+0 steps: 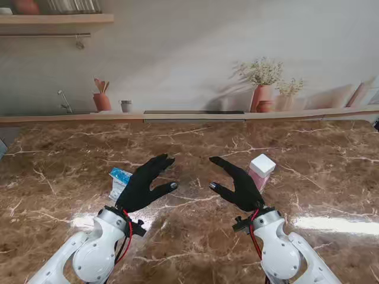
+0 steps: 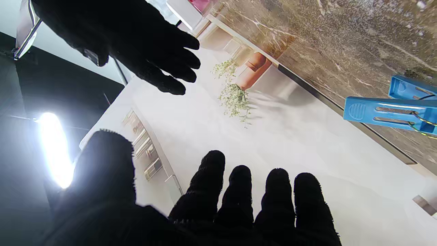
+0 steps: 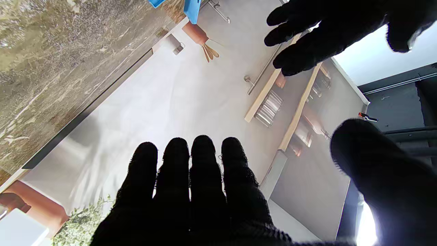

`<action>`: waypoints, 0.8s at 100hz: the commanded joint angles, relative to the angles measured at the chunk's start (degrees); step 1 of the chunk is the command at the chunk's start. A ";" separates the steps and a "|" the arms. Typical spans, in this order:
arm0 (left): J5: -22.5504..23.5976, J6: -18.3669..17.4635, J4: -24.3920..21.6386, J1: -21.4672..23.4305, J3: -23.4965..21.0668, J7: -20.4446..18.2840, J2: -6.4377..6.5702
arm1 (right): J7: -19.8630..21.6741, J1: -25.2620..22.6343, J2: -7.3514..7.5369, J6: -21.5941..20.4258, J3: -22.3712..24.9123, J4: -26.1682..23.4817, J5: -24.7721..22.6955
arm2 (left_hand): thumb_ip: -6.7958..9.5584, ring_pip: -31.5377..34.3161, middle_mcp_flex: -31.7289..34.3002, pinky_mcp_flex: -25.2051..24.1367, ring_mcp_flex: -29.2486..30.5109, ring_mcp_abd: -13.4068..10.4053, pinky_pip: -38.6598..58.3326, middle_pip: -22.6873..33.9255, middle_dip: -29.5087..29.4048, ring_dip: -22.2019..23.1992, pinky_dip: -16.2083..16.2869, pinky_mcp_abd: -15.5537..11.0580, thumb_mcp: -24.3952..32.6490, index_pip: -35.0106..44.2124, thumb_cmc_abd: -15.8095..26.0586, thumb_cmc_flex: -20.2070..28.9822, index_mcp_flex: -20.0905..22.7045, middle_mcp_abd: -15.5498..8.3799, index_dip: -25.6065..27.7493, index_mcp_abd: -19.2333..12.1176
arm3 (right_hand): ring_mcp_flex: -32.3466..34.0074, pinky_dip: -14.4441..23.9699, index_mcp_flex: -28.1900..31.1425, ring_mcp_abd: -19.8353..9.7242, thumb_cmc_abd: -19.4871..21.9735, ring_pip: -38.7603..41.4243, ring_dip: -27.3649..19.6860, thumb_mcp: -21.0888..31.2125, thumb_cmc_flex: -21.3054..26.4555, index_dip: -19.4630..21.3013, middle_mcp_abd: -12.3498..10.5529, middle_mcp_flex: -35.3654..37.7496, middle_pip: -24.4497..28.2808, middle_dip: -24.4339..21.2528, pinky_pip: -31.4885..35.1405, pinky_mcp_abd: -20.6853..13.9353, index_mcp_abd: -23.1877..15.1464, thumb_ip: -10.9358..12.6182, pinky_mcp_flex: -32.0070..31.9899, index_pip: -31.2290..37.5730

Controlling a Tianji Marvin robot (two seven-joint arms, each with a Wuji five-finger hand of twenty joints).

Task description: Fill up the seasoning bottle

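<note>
Stand view: we see both black-gloved hands, left hand (image 1: pixel 144 184) and right hand (image 1: pixel 238 183), released with fingers spread over the glossy brown marble surface (image 1: pixel 189 236). A pink bottle (image 1: pixel 260 171) with a square white cap stands beside the right hand; a blue-and-white packet (image 1: pixel 119 181) lies by the left, its print unreadable.

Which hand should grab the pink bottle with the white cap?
Probably the right hand: the bottle stands just beside it, on its outer side. The left hand is open too, but farther away.

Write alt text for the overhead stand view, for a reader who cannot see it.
Two black-gloved robot hands hover open over a brown marble table, palms facing each other, holding nothing. A blue and white packet lies beside the left hand, and a pink bottle with a white cap stands beside the right hand. Potted plants line a ledge along the back wall.
</note>
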 commanded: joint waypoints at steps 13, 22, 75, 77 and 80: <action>0.55 0.25 0.20 1.09 -0.29 0.37 0.15 | 0.36 -0.95 -0.24 0.31 -0.10 0.02 -0.23 | -1.00 -0.79 1.67 -0.62 0.98 -1.44 1.79 -0.60 -0.27 -0.08 0.57 -1.11 -1.91 0.08 2.07 1.38 0.81 -0.37 -0.13 -0.72 | 1.55 0.76 0.34 -0.69 -0.51 -0.14 0.80 -0.30 -1.55 0.31 -1.24 0.56 -0.22 0.74 1.11 -0.42 -0.98 -3.18 0.40 0.63; 0.72 0.22 0.19 1.36 -0.43 0.53 0.15 | 0.50 -1.60 -0.16 0.21 0.33 -0.38 -0.40 | -1.11 -0.77 1.66 -0.64 1.01 -1.46 2.02 -0.64 -0.27 -0.05 0.66 -1.12 -2.01 0.09 2.11 1.42 0.83 -0.05 -0.13 -0.69 | 1.48 0.81 0.23 -0.77 -0.54 -0.17 0.82 -0.21 -1.39 0.27 -1.36 0.44 -0.28 0.76 1.07 -0.30 -1.20 -3.31 0.25 0.59; 1.79 -0.57 1.00 1.10 -1.03 1.48 0.10 | -6.82 -8.00 -1.16 0.70 11.00 -6.24 -5.05 | -1.41 -0.51 2.08 -0.70 1.48 -1.37 2.76 -0.47 -0.17 0.10 0.86 -1.03 -2.15 0.24 2.02 2.08 1.11 -0.26 -0.18 -0.72 | 1.00 1.49 -1.90 -1.65 -6.59 -0.08 1.37 -1.58 5.26 0.76 -2.47 -0.42 0.12 2.01 0.92 -1.15 -1.54 -6.53 -0.18 0.38; 1.80 -0.59 1.04 1.05 -1.01 1.54 0.09 | -7.15 -8.20 -1.21 0.91 11.57 -6.26 -5.28 | -1.41 -0.52 2.03 -0.71 1.46 -1.34 2.79 -0.49 -0.17 0.10 0.87 -1.00 -2.16 0.23 2.01 2.10 1.09 0.21 -0.19 -0.74 | 0.47 1.51 -2.75 -1.79 -7.39 -0.22 1.39 -2.35 6.33 0.87 -2.50 -1.12 0.01 2.13 0.65 -1.26 -1.25 -6.89 -0.56 0.12; 1.81 -0.66 1.11 0.97 -0.94 1.62 0.08 | -7.60 -8.48 -1.27 1.30 12.47 -6.20 -5.59 | -1.42 -0.50 2.11 -0.69 1.50 -1.36 2.87 -0.45 -0.15 0.10 0.91 -1.01 -2.15 0.28 1.98 2.17 1.20 -0.31 -0.18 -0.75 | -0.59 1.56 -4.30 -1.93 -8.57 -0.49 1.39 -3.60 7.92 1.07 -2.43 -2.46 -0.23 2.25 0.12 -1.53 -0.67 -7.23 -1.26 -0.44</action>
